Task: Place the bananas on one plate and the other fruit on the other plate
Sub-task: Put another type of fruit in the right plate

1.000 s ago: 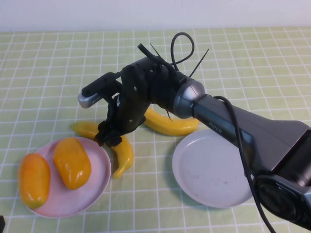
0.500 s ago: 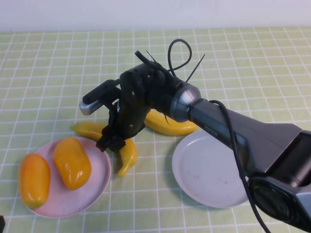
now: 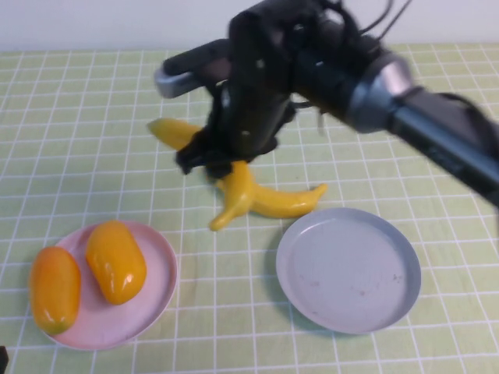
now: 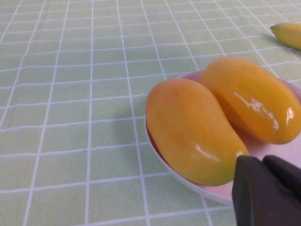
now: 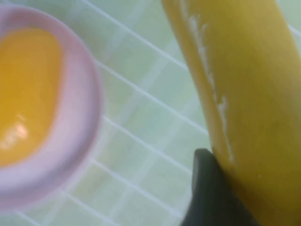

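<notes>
My right gripper [image 3: 204, 160] is shut on one of the bananas [image 3: 238, 191] and holds it in the air above the middle of the table. In the right wrist view a dark finger [image 5: 207, 188] presses against the banana [image 5: 244, 94]. The second banana [image 3: 290, 202] lies on the cloth just behind the grey-blue plate [image 3: 348, 269], which holds nothing. Both orange-yellow fruits [image 3: 115, 261] [image 3: 54, 288] lie on the pink plate [image 3: 158, 269] at front left. My left gripper [image 4: 263, 162] is shut and sits beside that pink plate [image 4: 277, 153], close to the nearer fruit [image 4: 193, 129].
A green-and-white checked cloth [image 3: 78, 117] covers the table. The right arm's dark body and cables [image 3: 335, 54] reach across the back right. The tip of a banana [image 4: 289, 34] shows beyond the fruits in the left wrist view.
The right gripper closed on the banana beside the pink plate, then lifted it off the cloth and carried it up and away from that plate. The left arm has not moved.
</notes>
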Available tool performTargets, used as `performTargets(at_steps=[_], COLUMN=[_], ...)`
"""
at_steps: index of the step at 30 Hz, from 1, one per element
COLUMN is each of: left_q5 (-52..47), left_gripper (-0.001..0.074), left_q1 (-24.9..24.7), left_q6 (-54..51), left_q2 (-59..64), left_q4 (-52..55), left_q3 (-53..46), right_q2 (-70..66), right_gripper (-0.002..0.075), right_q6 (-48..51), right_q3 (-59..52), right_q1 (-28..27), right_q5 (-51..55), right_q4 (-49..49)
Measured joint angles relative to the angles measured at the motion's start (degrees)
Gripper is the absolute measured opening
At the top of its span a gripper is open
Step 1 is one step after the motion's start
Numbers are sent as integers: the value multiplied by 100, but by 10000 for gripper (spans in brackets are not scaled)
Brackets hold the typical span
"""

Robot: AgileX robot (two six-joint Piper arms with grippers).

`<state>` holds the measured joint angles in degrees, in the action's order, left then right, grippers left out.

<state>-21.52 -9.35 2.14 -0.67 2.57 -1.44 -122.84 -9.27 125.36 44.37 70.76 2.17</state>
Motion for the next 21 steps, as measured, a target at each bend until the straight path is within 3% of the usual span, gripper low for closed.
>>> performTargets(at_steps=[4, 12, 21], left_q5=[0, 0, 0], left_gripper=[-4, -4, -4], left_q1=[0, 0, 0], left_q6=[0, 0, 0], left_q2=[0, 0, 0], left_q4=[0, 0, 0], left_q3=[0, 0, 0], right_q2=[891, 2713, 2461], right_gripper=[318, 318, 318], right_q6=[-446, -984, -986], right_q3=[-1487, -4887, -5872], right_q1=[-196, -662, -831], right_q5=[-82, -1951, -2820], right_q4=[209, -217, -635])
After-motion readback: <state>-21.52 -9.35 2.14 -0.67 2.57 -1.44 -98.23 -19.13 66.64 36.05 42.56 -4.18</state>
